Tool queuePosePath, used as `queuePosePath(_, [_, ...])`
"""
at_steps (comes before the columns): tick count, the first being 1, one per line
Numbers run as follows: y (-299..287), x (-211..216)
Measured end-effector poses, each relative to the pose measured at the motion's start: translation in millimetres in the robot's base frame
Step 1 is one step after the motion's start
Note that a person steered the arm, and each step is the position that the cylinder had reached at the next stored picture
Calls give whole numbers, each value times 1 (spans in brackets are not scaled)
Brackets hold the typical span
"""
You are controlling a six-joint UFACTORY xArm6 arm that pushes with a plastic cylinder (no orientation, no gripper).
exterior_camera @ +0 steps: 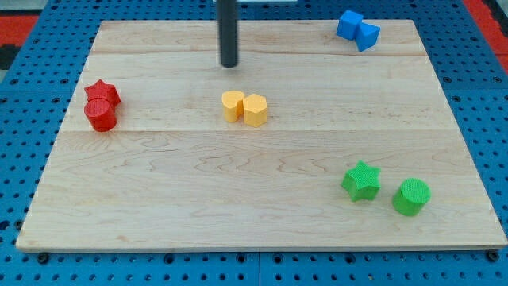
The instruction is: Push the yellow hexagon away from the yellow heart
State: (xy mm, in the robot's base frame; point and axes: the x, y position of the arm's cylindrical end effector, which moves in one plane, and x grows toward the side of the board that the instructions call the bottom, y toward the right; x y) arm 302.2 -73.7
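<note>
Nearest the view's bottom, a green star (361,180) and green cylinder (411,196) lie clear of the work. At mid-board the yellow hexagon (255,110) touches the yellow heart (232,105) on its left. Beyond, my tip (229,65) holds nothing (a bare rod), apart from both, probably positioning for the push.

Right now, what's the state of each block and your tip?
My tip: beyond the yellow pair, touching nothing.
Yellow hexagon: touching the heart.
Yellow heart: on the hexagon's left.
Red star and red cylinder: touching.
Blue blocks: touching.
Green star and green cylinder: apart.
</note>
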Motion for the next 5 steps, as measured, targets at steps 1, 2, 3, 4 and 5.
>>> queuePosePath(1, [-63,43])
queuePosePath(2, [-16,84])
queuePosePath(3, [62,111])
queuePosePath(4, [89,119])
queuePosePath(5, [155,119])
